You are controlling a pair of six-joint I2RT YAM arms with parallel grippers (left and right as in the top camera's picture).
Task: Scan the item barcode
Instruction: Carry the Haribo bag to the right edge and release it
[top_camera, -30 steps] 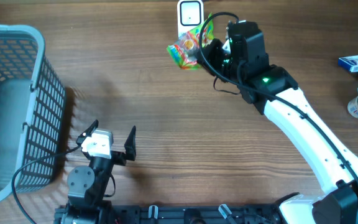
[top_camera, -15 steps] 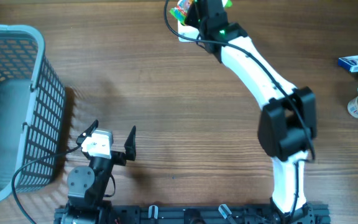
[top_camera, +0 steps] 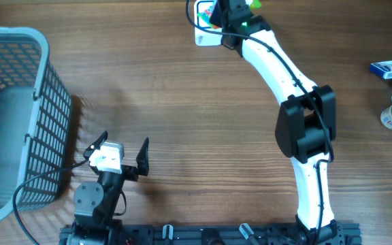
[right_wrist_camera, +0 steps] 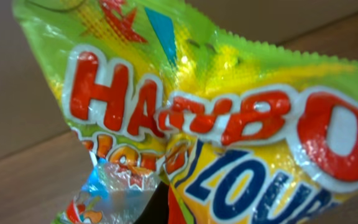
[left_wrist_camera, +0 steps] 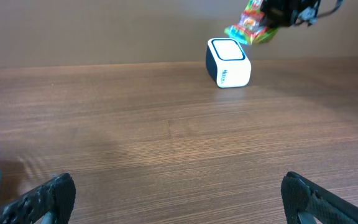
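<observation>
Candy bag (left_wrist_camera: 252, 28), gripped by the right jaws, hangs above the scanner (left_wrist_camera: 229, 62) at the counter's (top_camera: 182, 122) 12 o'clock; left jaws stand open at 7.

A white scanner box (left_wrist_camera: 229, 63) with a dark side sits far back on the wooden worktop (left_wrist_camera: 166, 137). Just above and behind it hangs a bright candy bag (left_wrist_camera: 251, 28), pinched in the right jaws at the top edge. The left jaws stand wide apart, their black tips in the bottom corners.
</observation>
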